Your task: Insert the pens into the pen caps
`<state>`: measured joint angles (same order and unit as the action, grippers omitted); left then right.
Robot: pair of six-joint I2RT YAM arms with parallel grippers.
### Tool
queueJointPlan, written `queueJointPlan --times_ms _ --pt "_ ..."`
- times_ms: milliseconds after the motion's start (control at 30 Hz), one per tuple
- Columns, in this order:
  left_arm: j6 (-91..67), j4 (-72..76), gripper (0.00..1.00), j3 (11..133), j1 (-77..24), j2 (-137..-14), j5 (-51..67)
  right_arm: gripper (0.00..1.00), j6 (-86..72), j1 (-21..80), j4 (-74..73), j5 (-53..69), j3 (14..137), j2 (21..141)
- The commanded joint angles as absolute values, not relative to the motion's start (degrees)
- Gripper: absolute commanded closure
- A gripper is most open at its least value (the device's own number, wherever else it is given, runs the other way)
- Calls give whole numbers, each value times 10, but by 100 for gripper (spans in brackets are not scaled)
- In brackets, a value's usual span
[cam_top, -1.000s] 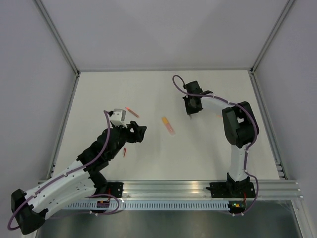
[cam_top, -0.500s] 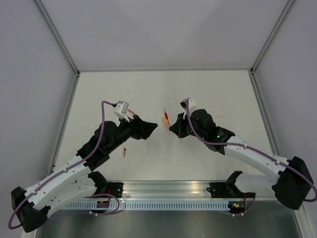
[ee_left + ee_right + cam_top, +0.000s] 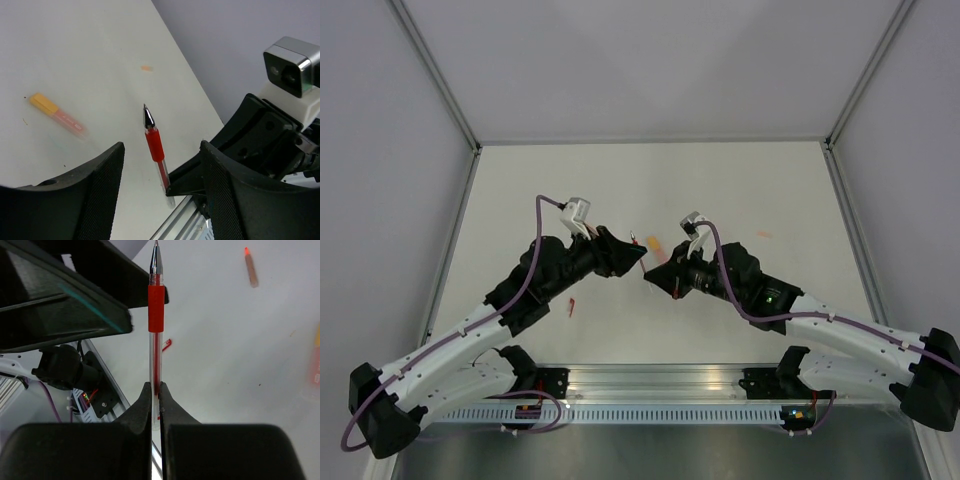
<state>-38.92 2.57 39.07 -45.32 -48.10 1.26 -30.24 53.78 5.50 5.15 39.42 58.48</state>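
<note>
My right gripper [image 3: 155,386] is shut on the lower barrel of the red pen [image 3: 155,315], which stands tip-up; in the top view this gripper [image 3: 652,276] is at mid-table. My left gripper [image 3: 162,148] is open and empty, its jaws facing the red pen [image 3: 154,143] from close by; in the top view it [image 3: 637,258] nearly meets the right gripper. The orange-peach pen [image 3: 56,112] lies on the table behind [image 3: 654,244]. The red cap [image 3: 167,344] [image 3: 571,306] lies on the table near the left arm. The orange cap [image 3: 145,68] lies further right [image 3: 763,236].
A slim peach stick with a red-orange end [image 3: 250,266] lies on the table in the right wrist view; I cannot tell what it is. The aluminium rail [image 3: 720,385] runs along the near edge. Grey walls [image 3: 410,150] enclose the white table [image 3: 740,180].
The right arm swung from the back of the table to mid-table and now holds the red pen, shifting down-left. The left gripper has moved right towards it.
</note>
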Motion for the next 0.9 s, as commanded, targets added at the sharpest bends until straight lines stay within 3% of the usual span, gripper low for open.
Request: queueJointPlan --times_ms 0,133,200,233,267,333,367,400,500,633,700,733,767,800,833,867 --pt "-401 55 34 420 -450 -492 38 100 -312 555 94 49 390 565" --pt "-403 70 40 418 -451 -505 51 100 -311 569 97 45 388 558" --pt "-409 83 48 412 -451 -511 54 100 -309 573 98 43 389 558" --pt "-410 100 54 409 -451 -512 61 100 -307 575 97 44 389 560" --pt "-411 105 68 403 -451 -512 65 100 -303 576 97 51 390 561" --pt "-418 112 81 399 -451 -513 76 99 -295 577 95 65 395 569" --pt "-421 117 93 397 -450 -514 81 97 -289 577 96 73 396 573" --pt "-426 117 98 397 -451 -514 83 88 -285 577 98 87 396 577" --pt "-432 120 98 396 -451 -510 102 71 -273 579 95 94 397 578" --pt "-431 108 98 403 -451 -498 124 67 -265 581 88 123 403 584" --pt "-431 100 98 407 -451 -488 122 69 -263 581 88 132 405 594" --pt "-432 98 98 408 -451 -484 123 78 -264 582 85 132 407 597" --pt "-429 93 98 411 -451 -482 123 95 -264 583 86 133 407 599" --pt "-425 89 98 415 -451 -480 125 98 -262 583 86 133 406 601" --pt "-418 69 94 420 -451 -478 125 100 -265 584 88 128 405 600" --pt "-404 54 63 435 -451 -478 122 100 -265 584 89 127 403 599"
